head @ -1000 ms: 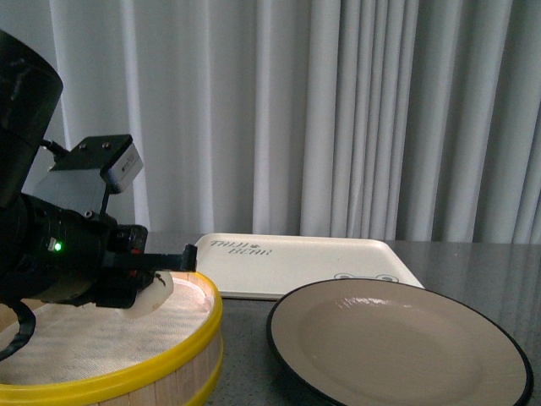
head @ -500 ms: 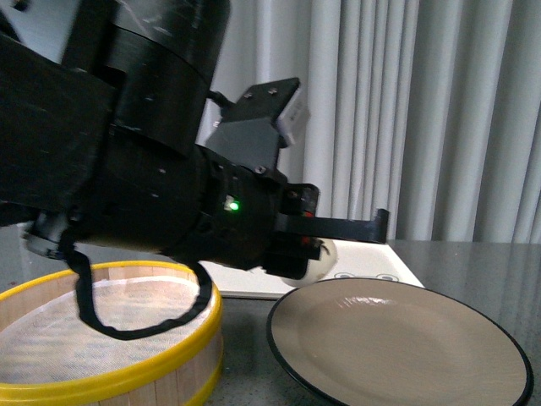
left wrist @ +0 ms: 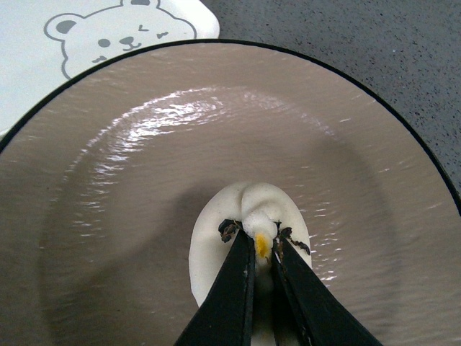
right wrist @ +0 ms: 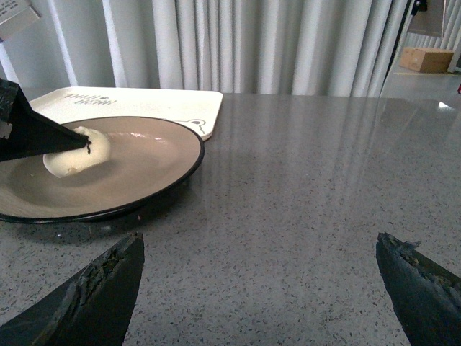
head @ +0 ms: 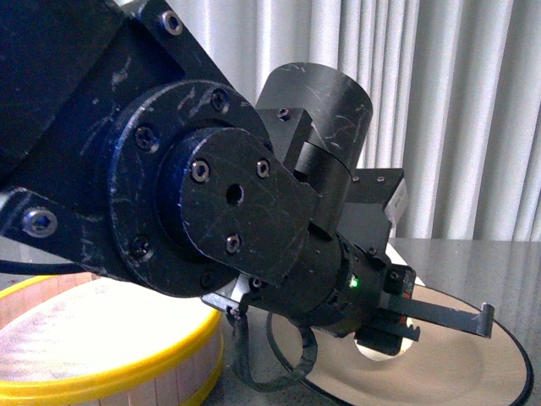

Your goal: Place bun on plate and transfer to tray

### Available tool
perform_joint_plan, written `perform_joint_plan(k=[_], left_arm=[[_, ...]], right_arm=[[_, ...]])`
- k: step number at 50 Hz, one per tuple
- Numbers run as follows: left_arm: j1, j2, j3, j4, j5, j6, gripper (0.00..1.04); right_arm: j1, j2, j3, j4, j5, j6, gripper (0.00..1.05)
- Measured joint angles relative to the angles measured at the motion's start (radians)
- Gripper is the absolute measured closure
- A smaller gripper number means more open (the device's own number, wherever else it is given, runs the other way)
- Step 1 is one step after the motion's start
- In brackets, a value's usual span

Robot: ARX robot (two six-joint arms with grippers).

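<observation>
The cream-white bun is pinched at its pleated top by my left gripper, which is shut on it. It sits over the middle of the taupe-grey, black-rimmed plate; I cannot tell whether it touches the surface. In the right wrist view the bun shows low on the plate, with the left fingers on it. The front view shows the left gripper above the plate. The cream tray lies just behind the plate. My right gripper hangs open over bare table.
A yellow-rimmed wooden steamer basket stands to the left of the plate. My left arm fills much of the front view and hides the tray there. Grey speckled tabletop stretches to the right of the plate. Curtains hang behind.
My left arm has swung right from the steamer basket with the bun in its grip, and now holds it low over the plate's middle.
</observation>
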Motion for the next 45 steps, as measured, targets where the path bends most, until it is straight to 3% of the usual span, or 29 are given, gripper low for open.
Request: perform_joint_plan(k=[19, 38, 45], left_arm=[[-0.041, 0.049, 0.008, 0.022, -0.092, -0.006, 1.0], [-0.041, 0.052, 0.011, 0.047, -0.095, -0.063, 0.31], [-0.031, 0.052, 0.027, 0.047, -0.091, -0.1, 0.13]], right_arm=[[0.0, 0.0, 0.0, 0.0, 0.0, 0.0, 0.09], [0.0, 0.0, 0.0, 0.0, 0.0, 0.0, 0.09], [0.0, 0.0, 0.0, 0.0, 0.0, 0.0, 0.09]])
